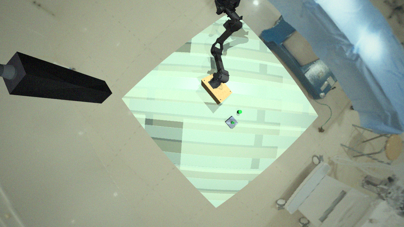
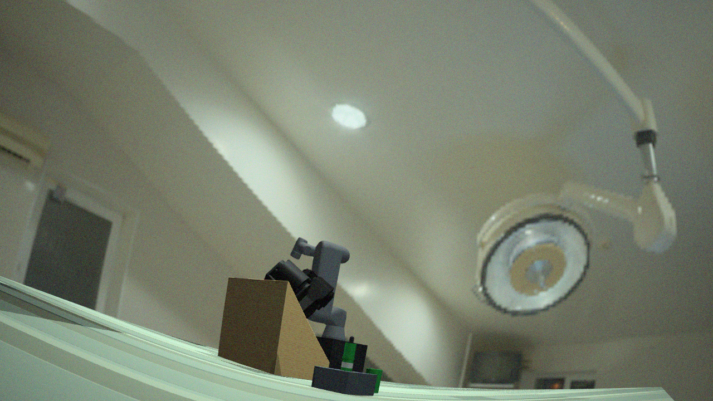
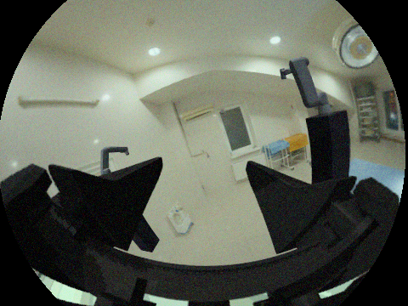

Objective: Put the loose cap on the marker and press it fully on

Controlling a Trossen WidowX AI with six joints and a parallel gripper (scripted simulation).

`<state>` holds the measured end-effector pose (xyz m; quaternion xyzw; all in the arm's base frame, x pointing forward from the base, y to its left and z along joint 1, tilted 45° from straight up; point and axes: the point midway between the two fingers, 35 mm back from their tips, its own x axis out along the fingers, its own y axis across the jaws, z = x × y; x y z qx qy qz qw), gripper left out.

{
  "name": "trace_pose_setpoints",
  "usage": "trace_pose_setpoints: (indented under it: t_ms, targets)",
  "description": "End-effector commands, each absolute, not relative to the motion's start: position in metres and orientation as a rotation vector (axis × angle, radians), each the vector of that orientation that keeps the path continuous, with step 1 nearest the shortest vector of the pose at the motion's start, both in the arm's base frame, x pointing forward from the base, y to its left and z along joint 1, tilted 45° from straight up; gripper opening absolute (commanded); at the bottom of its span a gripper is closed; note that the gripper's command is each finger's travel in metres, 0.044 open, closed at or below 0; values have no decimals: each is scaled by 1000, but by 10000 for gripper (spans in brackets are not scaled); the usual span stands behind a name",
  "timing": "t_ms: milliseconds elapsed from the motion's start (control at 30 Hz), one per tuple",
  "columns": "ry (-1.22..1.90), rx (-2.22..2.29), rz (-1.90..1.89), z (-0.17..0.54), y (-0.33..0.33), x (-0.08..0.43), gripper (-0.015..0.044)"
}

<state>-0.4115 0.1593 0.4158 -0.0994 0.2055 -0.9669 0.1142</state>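
Currently, end effector (image 1: 212,85) (image 2: 273,272) (image 3: 204,163): spread wide, unloaded.
Cap (image 1: 239,112) (image 2: 377,380): could be toppled by a low approach.
Marker (image 1: 232,122) (image 2: 348,355): may be bumped.

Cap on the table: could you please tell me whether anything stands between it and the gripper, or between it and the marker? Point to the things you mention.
Yes, the sloped wooden block (image 1: 225,92) (image 2: 252,324) lies partly between the gripper (image 1: 213,84) (image 2: 272,273) (image 3: 204,162) and the cap (image 1: 239,112) (image 2: 378,381). Nothing visible stands between the cap and the marker (image 1: 232,122) (image 2: 348,352).
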Motion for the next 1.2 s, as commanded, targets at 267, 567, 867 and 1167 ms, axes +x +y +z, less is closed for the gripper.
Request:
trace_pose_setpoints:
  t_ms: [267, 567, 867, 1167]
  targets:
    - [1258, -728, -2733, 512, 121, -360, 249]
    - [1937, -1269, -2496, 604, 69, -270, 249]
    - [2469, -1743, -2198, 654, 28, -174, 249]
    - [2848, -2215, -1763, 672, -18, -72, 249]
